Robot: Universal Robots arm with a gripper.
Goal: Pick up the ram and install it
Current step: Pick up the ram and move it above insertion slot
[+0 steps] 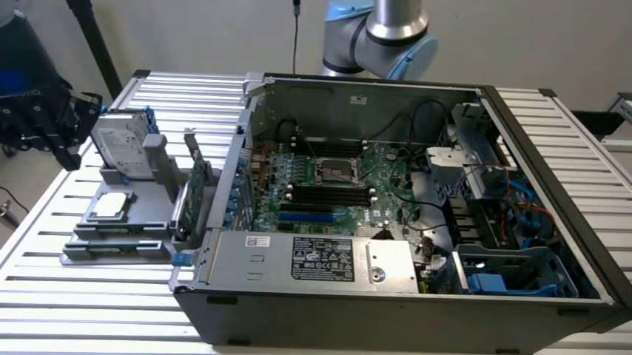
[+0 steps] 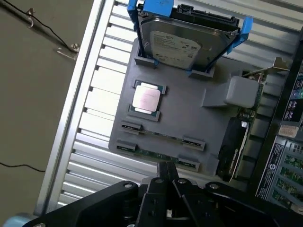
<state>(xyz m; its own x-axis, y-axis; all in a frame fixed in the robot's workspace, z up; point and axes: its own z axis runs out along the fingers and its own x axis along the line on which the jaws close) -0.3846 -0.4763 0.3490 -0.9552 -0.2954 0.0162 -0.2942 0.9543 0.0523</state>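
Observation:
Two ram sticks (image 2: 163, 137) lie on edge in the front slots of a grey parts holder (image 2: 189, 118), showing as thin green strips; the second (image 2: 154, 153) is just in front of the first. My gripper (image 2: 166, 169) hovers above the holder's front end, well above the sticks without touching them. Its black fingers are shut with nothing between them. The same holder (image 1: 138, 200) stands on the table at the exterior view's left, beside the open computer case (image 1: 227, 170). Black memory slots (image 1: 331, 194) lie on the green motherboard (image 1: 380, 166) inside the case.
The holder also carries a silver hard drive (image 2: 184, 40) in a blue frame, a CPU chip (image 2: 147, 98) and an upright green expansion card (image 2: 253, 92). A power supply (image 1: 306, 259) fills the case front. The bulky black object (image 1: 40, 111) at the exterior view's left is my gripper.

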